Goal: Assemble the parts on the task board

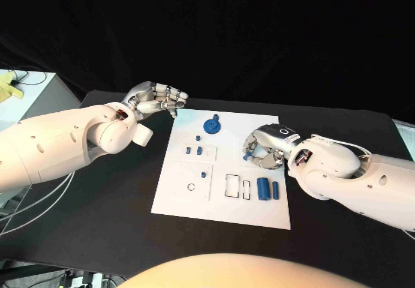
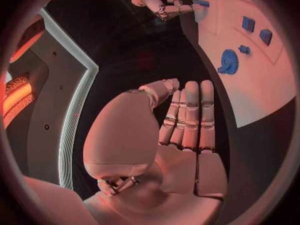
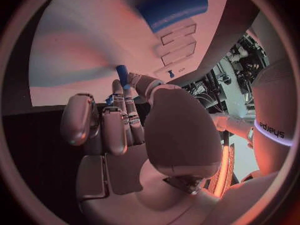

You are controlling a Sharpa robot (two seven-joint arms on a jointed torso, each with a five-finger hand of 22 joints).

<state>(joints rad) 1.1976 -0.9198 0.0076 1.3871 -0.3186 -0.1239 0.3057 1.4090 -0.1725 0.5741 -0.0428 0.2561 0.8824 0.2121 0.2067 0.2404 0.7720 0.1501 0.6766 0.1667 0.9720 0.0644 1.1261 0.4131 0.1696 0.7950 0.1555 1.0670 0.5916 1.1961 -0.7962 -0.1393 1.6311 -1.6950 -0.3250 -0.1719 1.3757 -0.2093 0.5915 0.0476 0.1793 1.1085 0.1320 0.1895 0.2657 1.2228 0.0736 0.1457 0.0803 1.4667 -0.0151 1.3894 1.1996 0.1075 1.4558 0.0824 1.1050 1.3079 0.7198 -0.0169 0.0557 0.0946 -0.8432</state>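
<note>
Right robot hand (image 1: 262, 148) pinches a small blue part (image 3: 122, 75) over the task board (image 1: 186, 201).
Left robot hand (image 1: 156, 98), fingers straight together, holds nothing at the board's 10 o'clock corner.

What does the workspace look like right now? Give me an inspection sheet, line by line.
Surface: black table, task board in the middle.
Job's things: blue gear at the board's far end; two blue cylinders near the right edge; small blue pieces mid-board.
Clutter: nothing seen.
Hands: left hand holds nothing, beside the board's far left corner; right hand pinches a small blue part.
Cables: grey cables at the left.
Surroundings: dark backdrop.
</note>
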